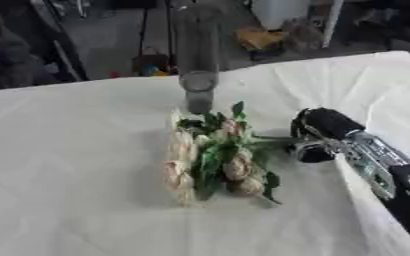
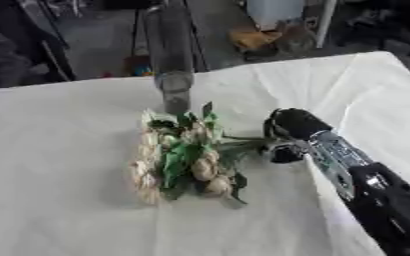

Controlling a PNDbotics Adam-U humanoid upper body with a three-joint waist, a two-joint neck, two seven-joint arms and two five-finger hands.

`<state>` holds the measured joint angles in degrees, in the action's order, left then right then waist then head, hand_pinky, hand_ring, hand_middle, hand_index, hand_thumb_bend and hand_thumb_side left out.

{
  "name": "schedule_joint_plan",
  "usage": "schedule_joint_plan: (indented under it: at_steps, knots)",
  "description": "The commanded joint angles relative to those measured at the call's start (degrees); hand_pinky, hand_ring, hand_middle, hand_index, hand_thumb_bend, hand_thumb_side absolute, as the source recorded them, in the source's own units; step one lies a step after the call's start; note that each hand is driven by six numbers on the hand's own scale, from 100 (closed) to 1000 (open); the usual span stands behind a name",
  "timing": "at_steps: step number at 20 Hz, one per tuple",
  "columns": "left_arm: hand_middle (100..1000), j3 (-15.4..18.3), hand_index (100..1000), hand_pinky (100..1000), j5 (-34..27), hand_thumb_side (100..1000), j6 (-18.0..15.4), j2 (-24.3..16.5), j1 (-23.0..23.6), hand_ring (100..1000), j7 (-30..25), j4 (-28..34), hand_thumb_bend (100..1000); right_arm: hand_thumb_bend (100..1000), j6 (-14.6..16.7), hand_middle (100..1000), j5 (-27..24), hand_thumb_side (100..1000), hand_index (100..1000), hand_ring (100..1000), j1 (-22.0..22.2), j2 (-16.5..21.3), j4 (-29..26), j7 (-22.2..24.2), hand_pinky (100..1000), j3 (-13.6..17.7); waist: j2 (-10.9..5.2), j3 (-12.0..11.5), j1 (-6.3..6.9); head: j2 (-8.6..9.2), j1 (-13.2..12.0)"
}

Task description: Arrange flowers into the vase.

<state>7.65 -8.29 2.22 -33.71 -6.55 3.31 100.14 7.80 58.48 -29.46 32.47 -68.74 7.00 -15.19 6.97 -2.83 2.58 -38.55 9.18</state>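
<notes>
A bunch of pale pink and cream flowers (image 1: 210,157) with green leaves lies on the white tablecloth (image 1: 68,175), heads toward the left and front, stems pointing right. My right hand (image 1: 320,131) comes in from the lower right and is curled round the stem ends (image 1: 278,142). Just behind the bunch, a tall clear glass vase (image 1: 197,55) stands upright at the middle of the table's far side, with nothing showing inside it. The left hand appears in neither view.
The table's far edge (image 1: 86,84) runs just behind the vase. Beyond it lie a dark floor, a yellow-brown object (image 1: 259,39) and a white container (image 1: 278,11). Bare cloth spreads to the left and front of the flowers.
</notes>
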Motion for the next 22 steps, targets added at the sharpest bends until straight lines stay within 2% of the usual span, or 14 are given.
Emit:
schedule_joint_plan:
  at_steps: [1, 12, 16, 17, 19, 20, 21, 22]
  knots:
    - [761, 0.4, 601, 696, -0.2, 729, -0.2, -1.1, -0.7, 692, 0.0, 0.9, 924, 262, -0.9, 390, 1.3, 403, 500, 386, -0.5, 0.6, 0.7, -0.6, 337, 0.2, -0.77, 0.0, 0.04, 0.28, 0.1]
    - [760, 0.5, 600, 695, -0.4, 730, -0.1, -1.0, -0.5, 691, 0.3, 0.8, 922, 149, -5.4, 320, 1.2, 410, 432, 308, -0.1, -0.2, 3.7, -7.0, 293, 1.5, -0.88, 0.4, 0.25, 0.42, 0.1]
    - [760, 0.5, 600, 695, -0.6, 730, -0.1, -1.0, -0.5, 691, 0.3, 0.8, 922, 149, -6.5, 320, 0.6, 410, 432, 308, -0.1, -0.3, 4.2, -8.5, 293, 1.5, -0.9, 0.4, 0.28, 0.42, 0.1]
    - [760, 0.6, 600, 695, -0.6, 730, -0.1, -1.0, -0.4, 691, 0.3, 0.7, 923, 100, -6.9, 289, 0.3, 402, 408, 256, -0.2, -0.3, 4.4, -8.9, 238, 2.0, -0.98, 0.5, 0.36, 0.39, 0.0]
    - [759, 0.6, 600, 695, -0.6, 730, -0.1, -1.0, -0.3, 691, 0.4, 0.7, 923, 100, -8.4, 283, -1.3, 406, 406, 243, -0.4, -0.6, 4.9, -10.5, 222, 3.9, -1.05, 0.5, 0.43, 0.37, 0.1]
    - [759, 0.6, 600, 695, -0.6, 730, -0.1, -1.0, -0.3, 691, 0.4, 0.7, 923, 100, -9.3, 268, -2.2, 418, 395, 211, -0.5, -0.6, 5.0, -11.4, 178, 4.3, -1.07, 0.5, 0.45, 0.37, 0.1]
    - [759, 0.6, 600, 695, -0.7, 730, -0.1, -1.0, -0.3, 691, 0.4, 0.7, 923, 100, -10.1, 266, -3.1, 419, 393, 207, -0.5, -0.7, 5.0, -12.3, 172, 4.4, -1.07, 0.5, 0.46, 0.37, 0.2]
    - [759, 0.6, 600, 695, -0.7, 730, -0.1, -1.0, -0.3, 691, 0.3, 0.7, 923, 100, -10.7, 238, -4.0, 447, 386, 164, -0.5, -0.6, 4.9, -13.3, 111, 4.5, -1.09, 0.5, 0.47, 0.35, 0.2]
